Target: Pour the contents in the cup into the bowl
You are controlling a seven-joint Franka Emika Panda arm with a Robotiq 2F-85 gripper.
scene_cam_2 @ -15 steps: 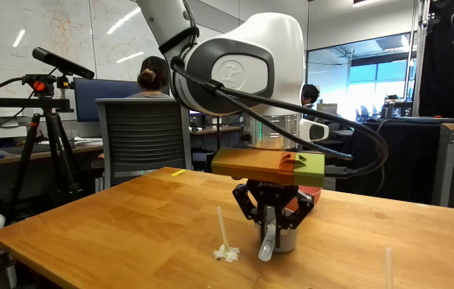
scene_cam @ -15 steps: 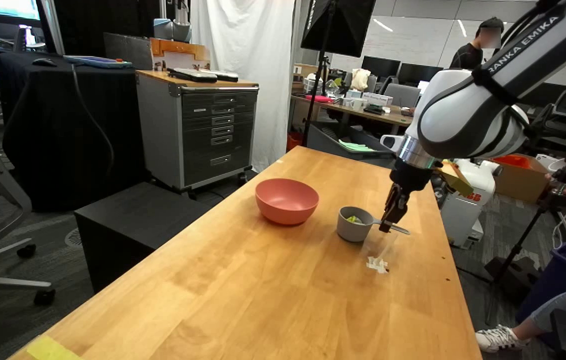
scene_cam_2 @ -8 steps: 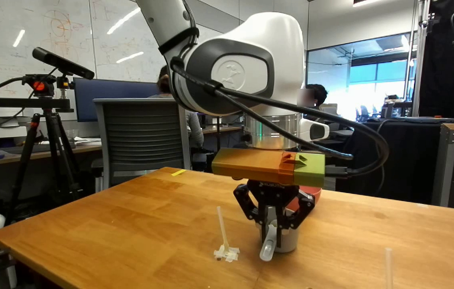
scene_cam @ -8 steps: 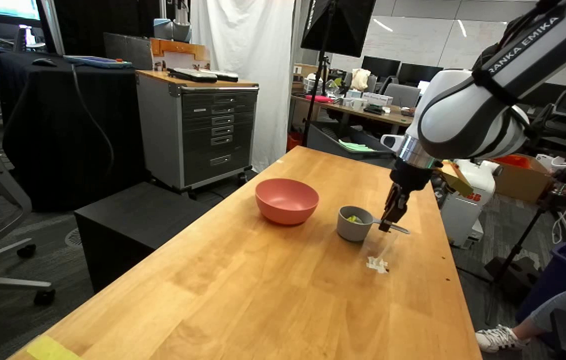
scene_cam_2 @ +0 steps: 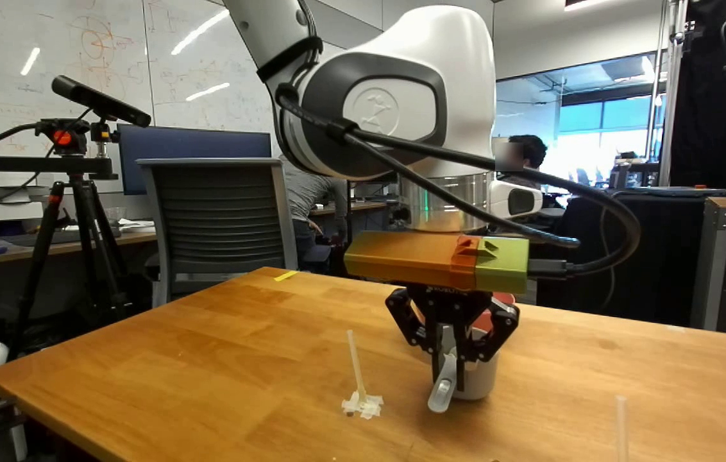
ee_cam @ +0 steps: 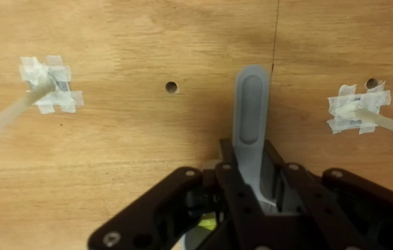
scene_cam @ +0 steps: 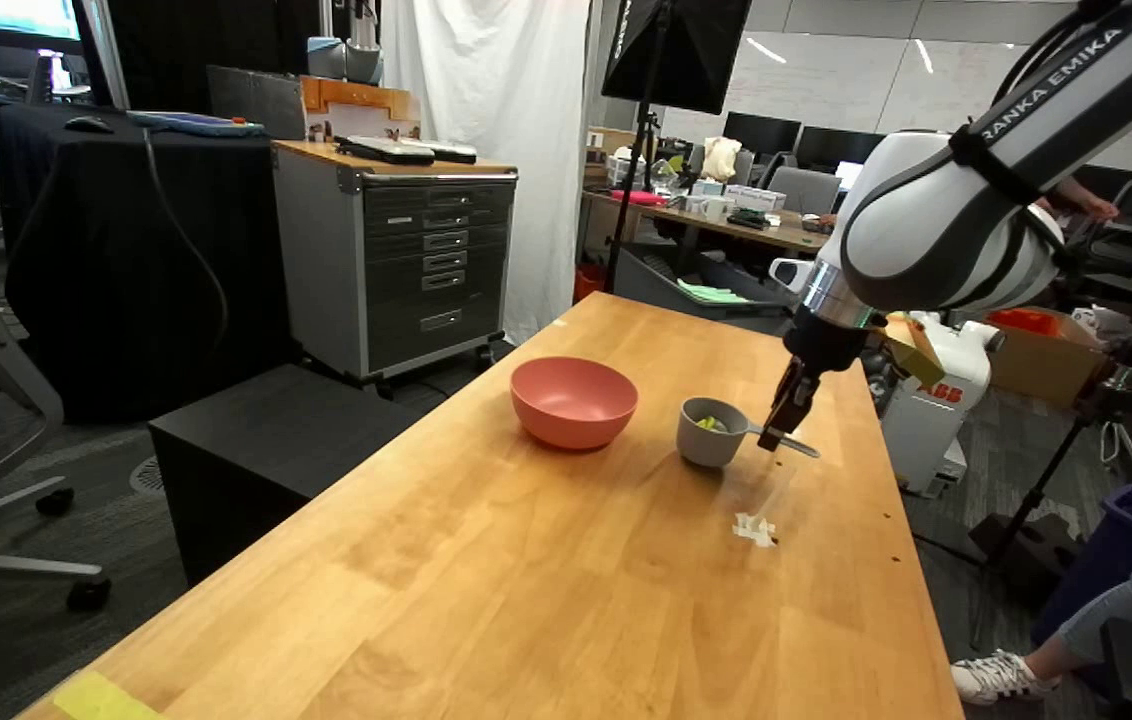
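Observation:
The grey cup (scene_cam: 702,445) is level or slightly tilted, close to the table and apparently just off it. Yellow-green contents (scene_cam: 711,424) lie inside it; a bit of them (ee_cam: 208,221) shows in the wrist view. My gripper (scene_cam: 772,440) is shut on the cup's handle (ee_cam: 251,107), with one finger on each side; the handle sticks out past the fingertips in the wrist view. The pink-red bowl (scene_cam: 574,402) stands upright on the table, beside the cup and apart from it. In an exterior view the bowl (scene_cam_2: 486,319) is mostly hidden behind my gripper (scene_cam_2: 449,380).
The wooden table (scene_cam: 566,590) carries everything. Thin translucent posts are taped to it: one post (scene_cam_2: 355,362) stands beside the gripper, another post (scene_cam_2: 621,427) further along. In the wrist view taped bases (ee_cam: 49,85) flank the handle. The table's long edge runs beyond the bowl.
The gripper and cup have moved together, slightly up and a little to the side; the cup's base sits higher in both exterior views. The bowl has not moved. People in the background moved.

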